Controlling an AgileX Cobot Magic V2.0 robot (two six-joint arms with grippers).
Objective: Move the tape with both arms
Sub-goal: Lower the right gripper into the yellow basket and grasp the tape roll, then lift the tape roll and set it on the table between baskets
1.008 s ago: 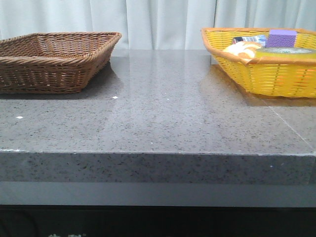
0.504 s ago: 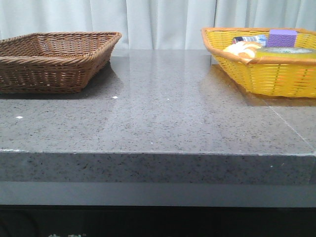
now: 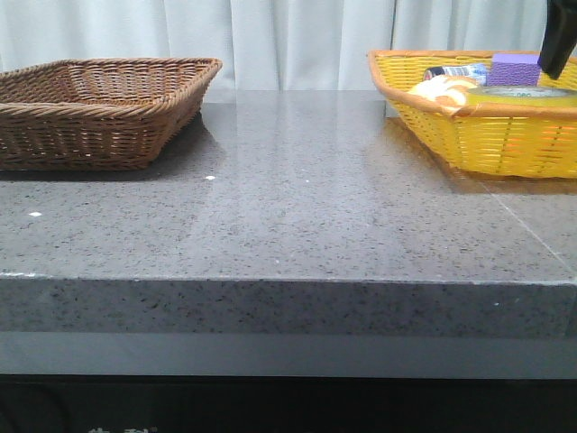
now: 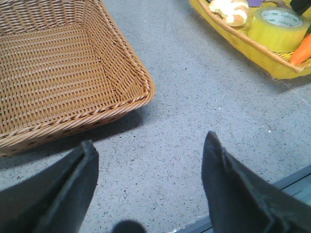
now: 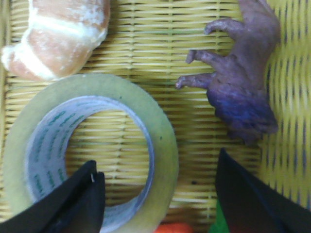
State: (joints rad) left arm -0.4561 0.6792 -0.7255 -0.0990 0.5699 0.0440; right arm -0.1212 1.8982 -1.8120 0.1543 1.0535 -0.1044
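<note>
The tape [image 3: 523, 93], a wide yellow translucent roll with a white, green-printed core, lies flat in the yellow basket [image 3: 469, 135] at the table's far right. It also shows in the left wrist view [image 4: 277, 29]. In the right wrist view the tape [image 5: 163, 141] fills the lower left. My right gripper [image 5: 158, 165] is open just above it, one finger over the roll's hole and the other outside its wall. In the front view only its dark tip [image 3: 557, 45] shows above the basket. My left gripper [image 4: 150, 141] is open and empty over the grey table.
An empty brown wicker basket [image 3: 99, 108] stands at the far left, close to my left gripper [image 4: 58, 73]. The yellow basket also holds a bread roll [image 5: 58, 34], a purple toy animal [image 5: 243, 82], a purple block [image 3: 514, 68] and an orange carrot [image 4: 301, 48].
My right gripper's dark tip has come into the front view at the top right, above the yellow basket. No arm showed there before. The baskets and tape have not moved.
</note>
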